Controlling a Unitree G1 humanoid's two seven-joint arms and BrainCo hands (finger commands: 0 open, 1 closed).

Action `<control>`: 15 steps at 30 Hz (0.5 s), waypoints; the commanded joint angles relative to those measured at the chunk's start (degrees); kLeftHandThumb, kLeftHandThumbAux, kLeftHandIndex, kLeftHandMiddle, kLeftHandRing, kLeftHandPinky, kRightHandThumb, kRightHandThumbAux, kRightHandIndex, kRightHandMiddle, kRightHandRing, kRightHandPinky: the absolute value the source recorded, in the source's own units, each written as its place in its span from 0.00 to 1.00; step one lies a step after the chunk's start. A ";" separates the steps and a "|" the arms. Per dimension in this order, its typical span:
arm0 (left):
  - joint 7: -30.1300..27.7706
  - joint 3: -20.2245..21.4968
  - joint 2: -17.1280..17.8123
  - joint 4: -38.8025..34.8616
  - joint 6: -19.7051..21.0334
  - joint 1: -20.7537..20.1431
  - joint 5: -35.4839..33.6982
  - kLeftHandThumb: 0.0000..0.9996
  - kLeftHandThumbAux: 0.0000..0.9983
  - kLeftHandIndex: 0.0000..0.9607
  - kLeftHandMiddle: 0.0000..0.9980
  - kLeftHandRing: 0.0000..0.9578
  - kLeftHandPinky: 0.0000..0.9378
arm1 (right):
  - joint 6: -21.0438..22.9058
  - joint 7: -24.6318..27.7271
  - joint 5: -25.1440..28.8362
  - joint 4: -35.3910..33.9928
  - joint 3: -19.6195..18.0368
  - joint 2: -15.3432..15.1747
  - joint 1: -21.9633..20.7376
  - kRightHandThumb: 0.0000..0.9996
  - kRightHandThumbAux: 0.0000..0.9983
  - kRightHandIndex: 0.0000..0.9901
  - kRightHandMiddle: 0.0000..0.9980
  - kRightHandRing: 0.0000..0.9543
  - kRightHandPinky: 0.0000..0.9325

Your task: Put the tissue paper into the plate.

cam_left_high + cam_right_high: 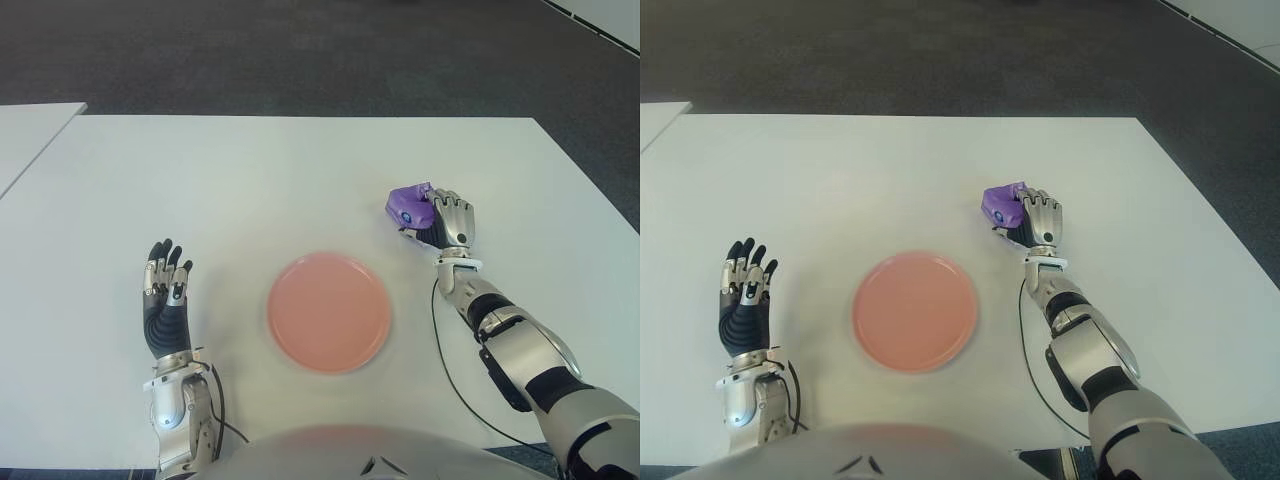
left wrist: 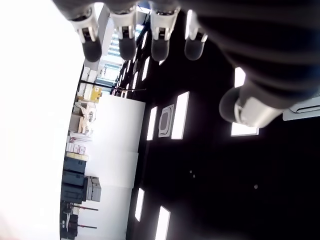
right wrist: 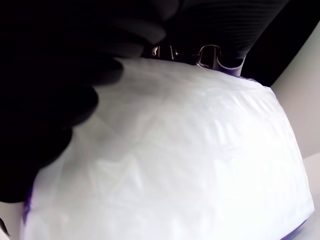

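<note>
Left eye view, catalogued from left to right. We log first the left hand [image 1: 165,290], idle over the white counter [image 1: 250,180] to the left of the plate, its fingers [image 2: 122,42] spread and straight, holding nothing. Next we record the pink plate [image 1: 329,312], round and bare, near the counter's front edge at centre. Last we list the right hand [image 1: 445,222], beyond and to the right of the plate, its fingers [image 1: 1038,212] curled around the tissue paper [image 1: 409,206], a purple-wrapped pack; the right wrist view shows its pale face [image 3: 175,160] filling the palm. We cannot tell whether the pack is clear of the counter. We judge the step in hand as grasp made, carry not yet done. The next move calls for carrying the pack leftward and nearer to the robot, over the plate, then opening the fingers.
</note>
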 commanded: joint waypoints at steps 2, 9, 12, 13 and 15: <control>0.00 0.18 -1.86 1.93 -1.47 -0.74 0.75 0.00 0.47 0.07 0.00 0.00 0.01 | -0.20 0.39 1.03 0.18 -0.96 2.84 -1.25 0.75 0.71 0.44 0.88 0.91 0.92; 0.28 -0.13 -2.02 2.09 -1.79 -0.54 1.08 0.00 0.47 0.08 0.00 0.00 0.01 | -2.06 -0.09 0.73 -0.72 -1.16 2.04 -2.16 0.75 0.71 0.44 0.88 0.91 0.92; 0.53 -0.26 -2.24 2.12 -1.96 -0.36 1.46 0.00 0.47 0.08 0.01 0.00 0.01 | -2.92 0.01 0.34 -0.94 -0.92 1.23 -2.38 0.75 0.71 0.44 0.88 0.91 0.92; 0.61 -0.36 -2.33 2.09 -1.99 -0.24 1.67 0.00 0.47 0.08 0.01 0.00 0.01 | -3.19 0.50 0.20 -1.26 -0.84 0.64 -2.79 0.75 0.71 0.44 0.88 0.91 0.92; 0.69 -0.54 -2.48 2.06 -2.07 -0.02 2.01 0.00 0.47 0.08 0.00 0.00 0.00 | -3.56 1.39 -0.11 -1.93 -0.68 -0.46 -3.44 0.75 0.71 0.44 0.88 0.91 0.92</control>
